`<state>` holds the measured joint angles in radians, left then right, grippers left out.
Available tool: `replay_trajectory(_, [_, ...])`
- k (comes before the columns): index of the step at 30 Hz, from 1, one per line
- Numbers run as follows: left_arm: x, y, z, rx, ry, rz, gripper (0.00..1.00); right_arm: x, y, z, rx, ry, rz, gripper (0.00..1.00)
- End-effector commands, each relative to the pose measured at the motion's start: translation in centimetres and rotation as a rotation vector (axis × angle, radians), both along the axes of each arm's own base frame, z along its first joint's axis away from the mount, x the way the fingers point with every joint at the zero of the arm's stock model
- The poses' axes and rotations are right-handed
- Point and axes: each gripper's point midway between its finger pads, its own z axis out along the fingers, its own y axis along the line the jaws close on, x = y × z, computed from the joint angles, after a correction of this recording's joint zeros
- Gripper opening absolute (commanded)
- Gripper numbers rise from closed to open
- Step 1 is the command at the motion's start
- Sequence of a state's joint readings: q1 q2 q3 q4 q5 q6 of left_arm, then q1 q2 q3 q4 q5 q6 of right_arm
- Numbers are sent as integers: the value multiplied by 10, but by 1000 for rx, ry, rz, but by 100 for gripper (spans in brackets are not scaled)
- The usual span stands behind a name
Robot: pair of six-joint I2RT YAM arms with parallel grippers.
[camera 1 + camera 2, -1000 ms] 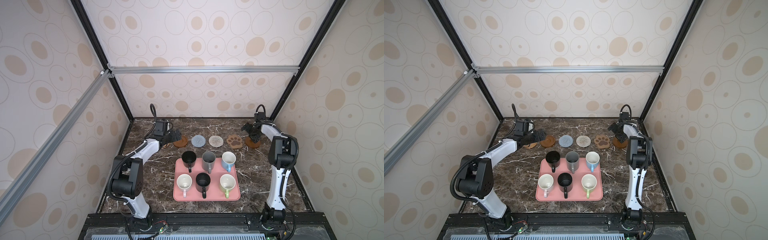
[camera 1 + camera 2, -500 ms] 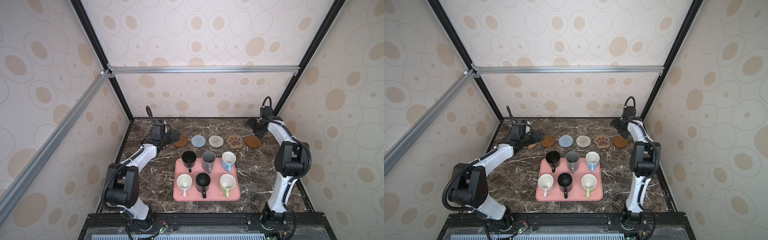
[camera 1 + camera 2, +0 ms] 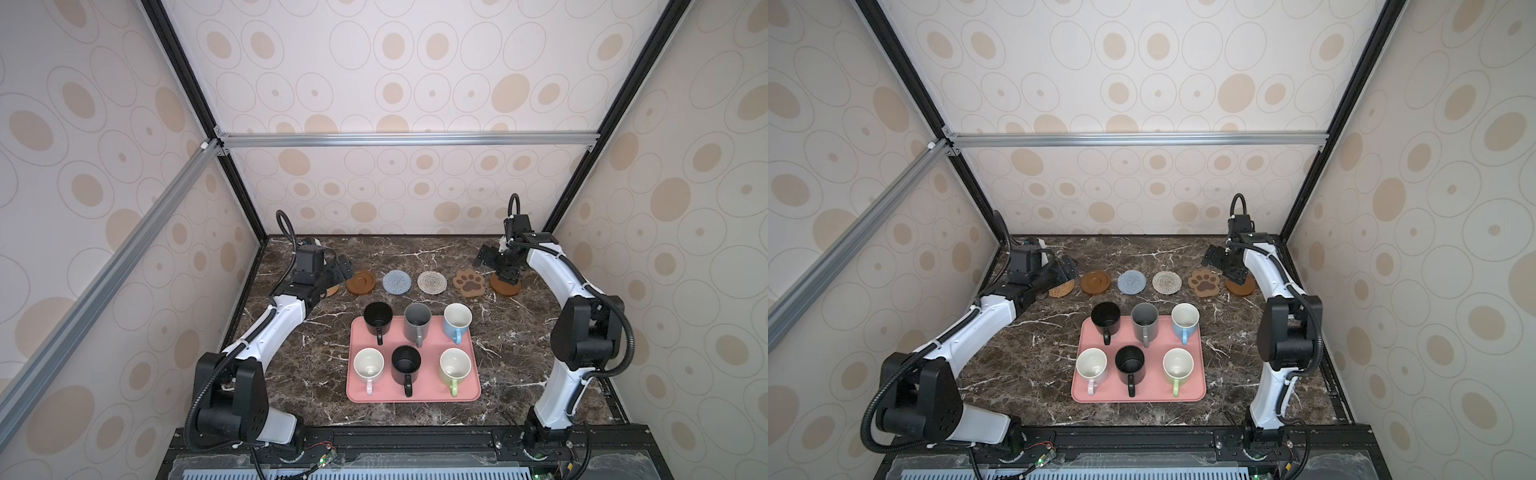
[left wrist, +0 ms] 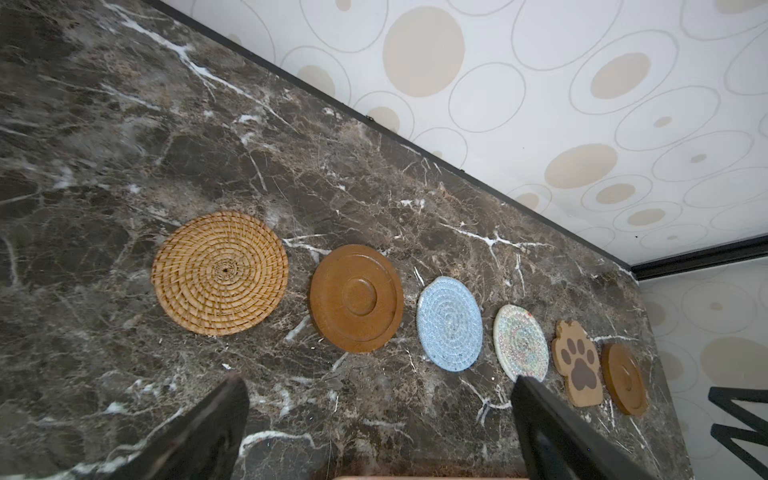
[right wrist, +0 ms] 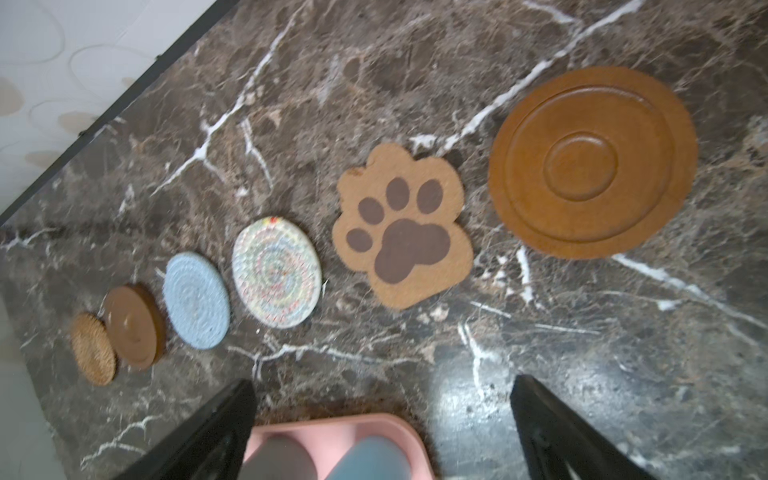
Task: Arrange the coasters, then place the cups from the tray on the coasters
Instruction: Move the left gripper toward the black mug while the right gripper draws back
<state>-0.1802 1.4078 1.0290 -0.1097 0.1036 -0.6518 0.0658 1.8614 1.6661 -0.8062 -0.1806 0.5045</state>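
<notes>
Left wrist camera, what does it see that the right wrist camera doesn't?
Only the left wrist view shows the open left pincer. Only the right wrist view shows a corner of the pink tray, with the grey mug and the light blue mug, both blurry. Both show the six coasters in a row on the marble table.

pink tray (image 3: pixel 430 386), black mugs (image 3: pixel 377 319), grey mug (image 3: pixel 417 322), brown discs (image 3: pixel 360 282), tan rattan coaster (image 4: pixel 220 272), blue-grey knit coaster (image 3: pixel 396 281), paw coaster (image 3: pixel 469 283) brown on tan, white-veined marble table (image 3: pixel 519 353), my black fingers (image 4: pixel 208 436)

Top views look down from high in front; wrist views, close, share the coasters (image 4: pixel 449 323).
</notes>
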Motion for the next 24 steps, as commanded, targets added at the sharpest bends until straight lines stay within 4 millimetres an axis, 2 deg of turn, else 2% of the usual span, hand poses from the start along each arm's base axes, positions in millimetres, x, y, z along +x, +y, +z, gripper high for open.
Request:
replay_trajectory(1, [-12, 6, 1, 47, -21, -9, 100, -9, 11, 15, -39, -57, 60, 100])
replay_trajectory(11, [-43, 3, 0, 82, -43, -93, 100, -45, 40, 39, -54, -126, 174, 100])
replay_trajectory(19, [-68, -6, -4, 80, -55, -133, 100, -86, 51, 37, -83, -72, 234, 100])
replay_trajectory(24, [-78, -16, -3, 90, -64, -161, 100, -103, 60, 42, -87, -86, 273, 100])
